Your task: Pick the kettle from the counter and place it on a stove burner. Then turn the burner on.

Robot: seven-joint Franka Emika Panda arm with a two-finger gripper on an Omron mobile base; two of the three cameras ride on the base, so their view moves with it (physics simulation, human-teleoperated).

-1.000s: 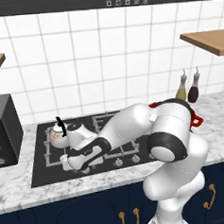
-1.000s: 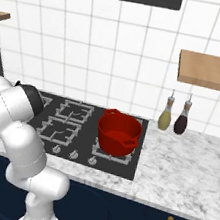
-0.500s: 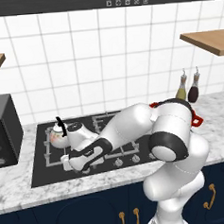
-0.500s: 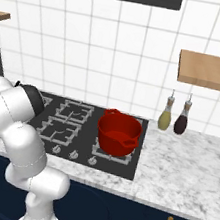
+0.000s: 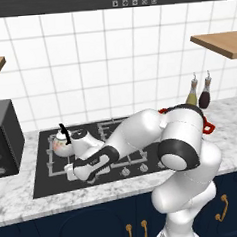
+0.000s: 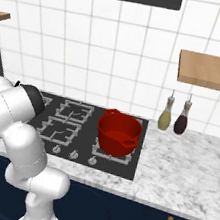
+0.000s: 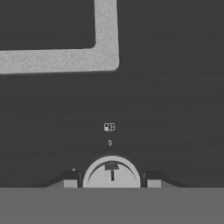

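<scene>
The left base view looks forward and down from behind the arm, which rises from the lower right of the frame; the stove fills centre left. The right base view faces the same stove from the other side, arm at lower left. Both share the tiled wall and the two bottles. The hand view sits very close above the dark stove surface, a round knob at bottom centre.

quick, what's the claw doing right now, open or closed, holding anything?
Claw: open, one finger on each side of a round silver stove knob, not closed on it.
</scene>
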